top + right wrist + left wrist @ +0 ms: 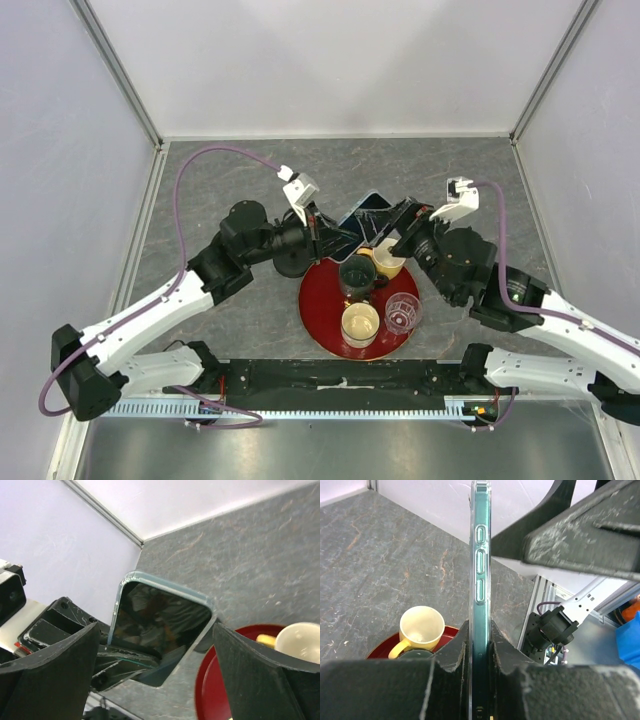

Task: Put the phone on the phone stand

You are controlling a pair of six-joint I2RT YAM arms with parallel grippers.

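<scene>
The grey counter [230, 190] carries a red tray [318, 322] midway along its near edge, crowded with cups. Just beyond the tray's far rim, about mid-counter, both arms meet.

The left pincer [479, 636] is clenched on the phone [480, 575], its fingers [457, 647] squeezing front and back near one end, so most of the phone juts out unsupported. The right pincer [405, 226] is released, jaws spread wide either side of the phone's free end, touching nothing that I can see.

The main risk is a slip. The grip is short and on glossy faces, so a nudge from the right pincer could twist the phone loose over the yellow mug [421, 628] and the other cups. If the right jaws close off-centre, the two arms may also pull against each other.

A dark round shape [292, 264] against the tray's left side may be the stand's base. Its post and cradle are hidden, so aiming is uncertain.

The phone is thin, with a black reflective screen, a clear teal-tinted case, rounded corners and three side buttons.
</scene>
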